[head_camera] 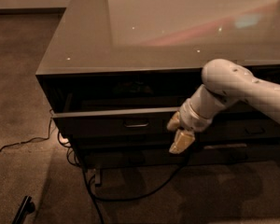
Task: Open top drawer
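Under the shiny dark cabinet top (84, 41), the top drawer (98, 125) sticks out a little way, with a dark gap showing behind its front. Its small loop handle (136, 124) sits in the middle of the front. The gripper (176, 135) hangs just right of the handle, by the right end of the drawer front, on the end of the white arm (233, 87). Its two tan fingers (182, 142) are spread apart and hold nothing. Black cables (130, 196) lie on the carpet (18, 101) below.
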Robot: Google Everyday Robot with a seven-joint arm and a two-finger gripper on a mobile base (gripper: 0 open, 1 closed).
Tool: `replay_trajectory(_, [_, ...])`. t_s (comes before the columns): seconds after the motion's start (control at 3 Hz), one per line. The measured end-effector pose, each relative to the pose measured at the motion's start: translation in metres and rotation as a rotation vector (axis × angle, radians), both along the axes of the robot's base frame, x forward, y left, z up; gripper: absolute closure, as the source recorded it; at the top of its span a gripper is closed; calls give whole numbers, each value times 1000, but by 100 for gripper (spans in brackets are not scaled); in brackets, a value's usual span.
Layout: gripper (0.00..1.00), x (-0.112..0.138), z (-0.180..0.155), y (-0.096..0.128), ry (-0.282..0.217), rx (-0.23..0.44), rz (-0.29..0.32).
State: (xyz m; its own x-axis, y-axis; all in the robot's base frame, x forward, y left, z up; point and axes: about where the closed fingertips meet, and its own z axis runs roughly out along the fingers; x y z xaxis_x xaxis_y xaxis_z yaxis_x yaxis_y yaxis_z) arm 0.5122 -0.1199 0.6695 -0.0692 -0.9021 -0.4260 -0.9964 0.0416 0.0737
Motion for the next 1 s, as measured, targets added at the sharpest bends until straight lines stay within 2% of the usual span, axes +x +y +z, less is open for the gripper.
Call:
replay_trajectory(0.33, [65, -33, -6, -14, 24, 40, -40])
replay_trajectory(0.67, [65, -38, -9, -19, 33, 43, -50])
replay_trajectory(1.0, [42, -39, -9, -19, 30, 45, -52])
